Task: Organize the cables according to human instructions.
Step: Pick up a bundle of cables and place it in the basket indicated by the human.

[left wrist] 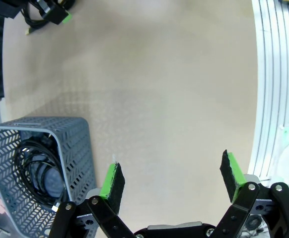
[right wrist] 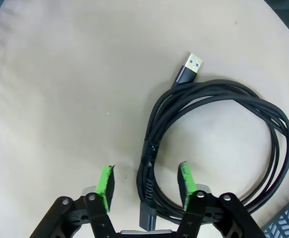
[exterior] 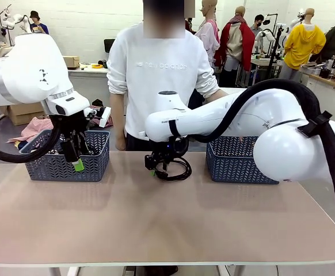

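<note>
Front view: my right tool (exterior: 154,167) sits low on the tan table (exterior: 156,224) at a coiled black cable (exterior: 176,169); its opening is hard to read here. My left tool (exterior: 75,158) hangs before a grey basket (exterior: 69,164).

Left wrist view: my left tool (left wrist: 172,178) gapes wide, holding nothing; more cables (left wrist: 37,166) lie in the basket (left wrist: 75,148).

Right wrist view: my right tool (right wrist: 144,183) is half closed, straddling the cable's (right wrist: 209,104) bundled strands, pads not touching. The plug (right wrist: 191,67) lies clear.

Bright, even indoor light, soft shadows, sharp focus; wrist views bend at edges.
</note>
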`<state>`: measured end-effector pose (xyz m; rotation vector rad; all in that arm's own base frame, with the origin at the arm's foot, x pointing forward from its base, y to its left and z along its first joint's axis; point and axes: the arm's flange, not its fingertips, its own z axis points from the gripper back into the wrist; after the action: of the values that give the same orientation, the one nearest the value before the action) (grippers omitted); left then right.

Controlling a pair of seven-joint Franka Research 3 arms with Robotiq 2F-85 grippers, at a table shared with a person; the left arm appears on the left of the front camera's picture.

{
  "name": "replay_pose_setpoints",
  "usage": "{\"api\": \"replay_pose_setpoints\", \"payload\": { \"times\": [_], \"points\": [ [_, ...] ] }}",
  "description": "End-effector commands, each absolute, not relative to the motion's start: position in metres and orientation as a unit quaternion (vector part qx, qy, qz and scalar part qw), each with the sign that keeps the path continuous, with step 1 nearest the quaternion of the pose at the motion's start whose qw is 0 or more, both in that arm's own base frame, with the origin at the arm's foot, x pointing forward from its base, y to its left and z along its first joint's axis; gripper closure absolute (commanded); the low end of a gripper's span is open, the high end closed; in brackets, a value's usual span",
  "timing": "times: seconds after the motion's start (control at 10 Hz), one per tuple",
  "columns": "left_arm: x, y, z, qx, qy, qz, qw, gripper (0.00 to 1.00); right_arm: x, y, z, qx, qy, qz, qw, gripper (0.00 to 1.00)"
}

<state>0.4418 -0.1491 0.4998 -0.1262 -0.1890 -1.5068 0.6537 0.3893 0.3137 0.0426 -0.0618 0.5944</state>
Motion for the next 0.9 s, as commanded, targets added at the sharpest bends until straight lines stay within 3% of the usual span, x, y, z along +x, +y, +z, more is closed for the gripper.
{"api": "replay_pose_setpoints", "payload": {
  "times": [0.0,0.3,0.4,0.5,0.6,0.7,0.8],
  "points": [
    [0.443,-0.147,0.501,-0.053,-0.086,-0.681,0.726,0.0,0.666,0.405,0.315,-0.004,-0.03,0.287,0.958,0.43],
    [0.443,-0.147,0.501,-0.053,-0.086,-0.681,0.726,0.0,0.671,0.411,0.31,-0.015,-0.024,0.287,0.957,0.66],
    [0.443,-0.147,0.501,-0.053,-0.086,-0.681,0.726,0.0,0.672,0.409,0.313,-0.021,-0.027,0.286,0.958,0.61],
    [0.443,-0.147,0.501,-0.053,-0.086,-0.681,0.726,0.0,0.673,0.406,0.317,-0.025,-0.029,0.279,0.96,0.84],
    [0.443,-0.147,0.501,-0.053,-0.086,-0.681,0.726,0.0,0.673,0.404,0.32,-0.027,-0.033,0.277,0.96,0.79],
    [0.443,-0.147,0.501,-0.053,-0.086,-0.681,0.726,0.0,0.672,0.402,0.322,-0.027,-0.034,0.277,0.96,1.0],
    [0.443,-0.147,0.501,-0.053,-0.086,-0.681,0.726,0.0,0.67,0.4,0.327,-0.021,-0.036,0.278,0.96,0.97]
  ]
}}
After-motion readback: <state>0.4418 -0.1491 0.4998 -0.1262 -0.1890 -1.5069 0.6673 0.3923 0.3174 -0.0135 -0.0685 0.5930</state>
